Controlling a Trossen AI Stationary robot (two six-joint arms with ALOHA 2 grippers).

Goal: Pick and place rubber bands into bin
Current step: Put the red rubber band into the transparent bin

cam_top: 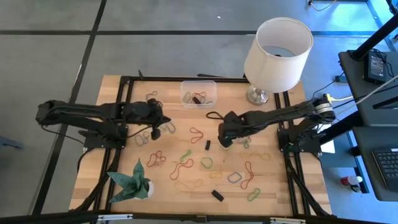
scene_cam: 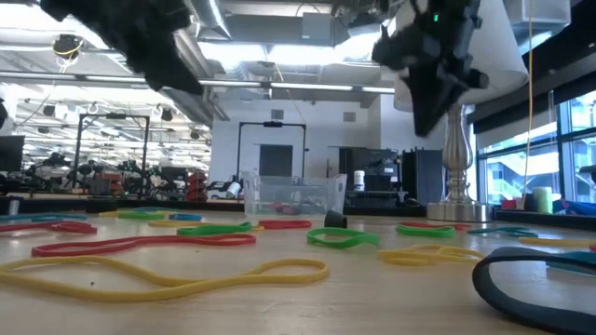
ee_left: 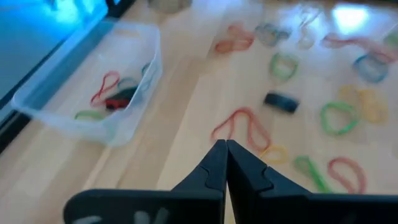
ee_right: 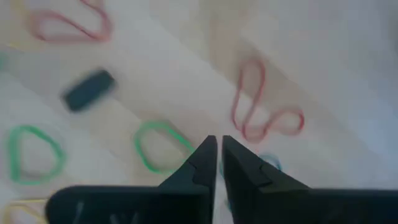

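Note:
Rubber bands in red, green, yellow and blue lie scattered flat over the wooden table (cam_top: 112,155), among them a red one (cam_top: 198,132). The clear bin (cam_top: 199,93) stands at the far middle, with a few bands (ee_left: 106,87) inside. My left gripper (ee_left: 225,146) is shut on nothing, raised left of the bin (ee_left: 93,93). My right gripper (ee_right: 219,144) hangs above the table's middle, pointing steeply down. Its fingers stand a narrow slit apart, over a green band (ee_right: 161,146) and a red band (ee_right: 261,106), touching neither.
A white lamp (cam_top: 277,53) stands at the far right corner, its base (cam_top: 258,95) beside the bin. A potted plant (cam_top: 132,180) sits near left. Small black blocks lie among the bands (cam_top: 208,144) (cam_top: 216,195).

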